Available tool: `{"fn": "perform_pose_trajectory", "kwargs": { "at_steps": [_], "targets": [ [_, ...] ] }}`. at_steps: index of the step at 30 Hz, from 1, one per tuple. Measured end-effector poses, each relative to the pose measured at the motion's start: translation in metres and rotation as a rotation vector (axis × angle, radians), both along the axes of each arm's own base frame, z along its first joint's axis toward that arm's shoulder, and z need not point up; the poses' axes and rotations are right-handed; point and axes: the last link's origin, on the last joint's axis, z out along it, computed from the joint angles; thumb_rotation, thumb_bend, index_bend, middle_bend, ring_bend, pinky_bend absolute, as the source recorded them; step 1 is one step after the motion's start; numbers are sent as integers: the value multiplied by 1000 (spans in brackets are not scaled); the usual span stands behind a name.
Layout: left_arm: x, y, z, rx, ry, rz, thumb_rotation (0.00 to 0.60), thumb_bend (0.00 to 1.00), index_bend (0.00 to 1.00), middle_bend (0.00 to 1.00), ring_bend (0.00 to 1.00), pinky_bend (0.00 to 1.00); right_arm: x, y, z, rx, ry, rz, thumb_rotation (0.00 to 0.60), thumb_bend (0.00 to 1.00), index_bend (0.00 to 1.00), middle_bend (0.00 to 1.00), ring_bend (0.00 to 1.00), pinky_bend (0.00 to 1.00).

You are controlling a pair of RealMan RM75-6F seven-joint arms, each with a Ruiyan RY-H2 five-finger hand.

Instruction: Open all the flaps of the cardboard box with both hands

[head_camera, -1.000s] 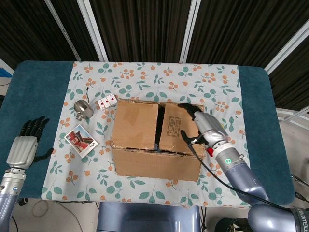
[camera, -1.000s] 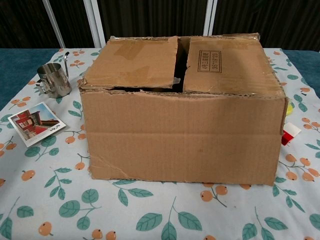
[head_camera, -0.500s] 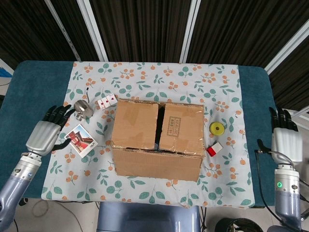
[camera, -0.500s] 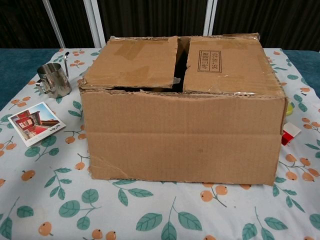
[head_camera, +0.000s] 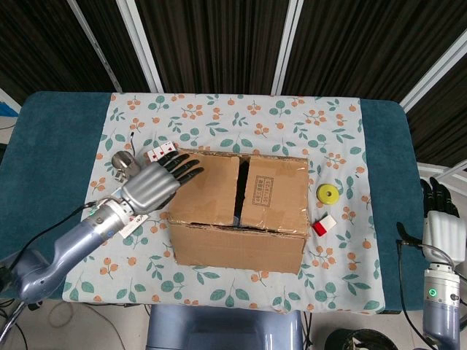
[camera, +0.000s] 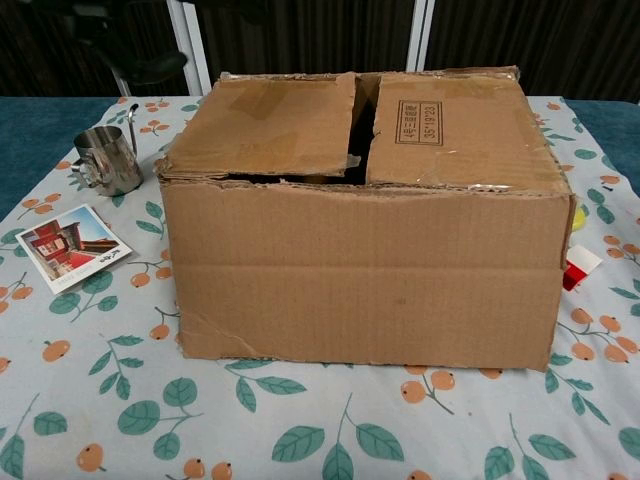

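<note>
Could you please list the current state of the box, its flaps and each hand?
cardboard box: upright on the table, closed.
left flap: folded down.
right flap: folded down, a narrow gap between the two.
left hand: fingers spread at the box's left edge, holding nothing.
right hand: away at the table's right edge, empty.

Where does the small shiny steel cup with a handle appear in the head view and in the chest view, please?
Head view: the small steel cup stands left of the cardboard box, just behind the left hand.
Chest view: the cup is at the left edge, left of the box.
Shared landmark: the red-and-white picture card lies just in front of the cup; in the head view the hand mostly hides it.
</note>
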Motion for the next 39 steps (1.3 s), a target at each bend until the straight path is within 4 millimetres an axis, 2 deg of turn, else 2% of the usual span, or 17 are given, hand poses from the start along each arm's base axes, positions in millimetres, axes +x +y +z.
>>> {"fn": "perform_pose_trajectory", "kwargs": {
  "at_steps": [7, 10, 14, 19, 25, 32, 39],
  "targets": [
    [63, 14, -29, -65, 124, -159, 600, 721, 87, 172, 102, 171, -7, -1, -2, 3, -54, -18, 600, 334, 0, 0, 0, 233],
    [81, 16, -43, -88, 161, -205, 600, 736, 114, 210, 135, 200, -9, -2, 0, -3, -68, -24, 600, 338, 0, 0, 0, 232],
    [95, 17, -63, -116, 211, -248, 600, 756, 142, 252, 171, 238, -10, -2, 0, -4, -79, -28, 600, 343, 0, 0, 0, 233],
    [102, 19, -87, -146, 259, -264, 600, 782, 165, 291, 203, 263, -10, -2, 0, -2, -90, -30, 600, 348, 0, 0, 0, 232],
    [100, 19, -104, -168, 298, -263, 600, 823, 187, 368, 242, 281, -11, -2, -1, 0, -106, -38, 600, 353, 0, 0, 0, 233],
    [98, 21, -110, -170, 324, -256, 600, 925, 298, 533, 363, 365, -11, -2, -2, 1, -122, -43, 600, 368, 0, 0, 0, 233],
    [96, 23, -102, -158, 341, -250, 600, 985, 369, 643, 445, 456, -10, -2, -2, 0, -133, -43, 600, 393, 0, 0, 0, 232]
  ]
}}
